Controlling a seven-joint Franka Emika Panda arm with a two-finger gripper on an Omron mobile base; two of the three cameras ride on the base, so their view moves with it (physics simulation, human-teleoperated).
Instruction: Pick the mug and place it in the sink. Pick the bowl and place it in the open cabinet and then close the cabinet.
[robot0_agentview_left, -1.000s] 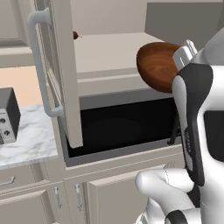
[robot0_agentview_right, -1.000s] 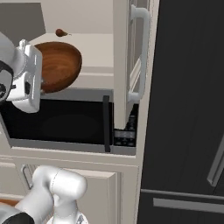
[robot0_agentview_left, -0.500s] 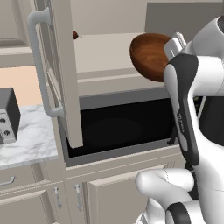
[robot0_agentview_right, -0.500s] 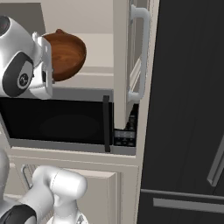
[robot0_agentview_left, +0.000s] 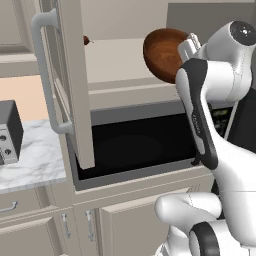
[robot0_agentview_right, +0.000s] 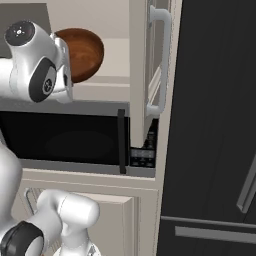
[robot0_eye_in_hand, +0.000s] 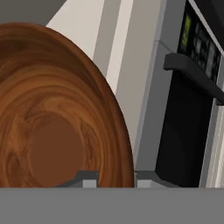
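Gripper (robot0_eye_in_hand: 114, 177) pinches the bowl (robot0_agentview_left: 164, 54) by its rim, tilted on edge, at the open cabinet (robot0_agentview_left: 117, 60); microwave (robot0_agentview_right: 70, 140) sits directly beneath.

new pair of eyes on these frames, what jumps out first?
The big reddish-brown wooden bowl, tipped on edge in the gripper at the mouth of the open upper cabinet. Next, the cabinet's open left door with its long silver handle, and the black microwave directly below the cabinet.
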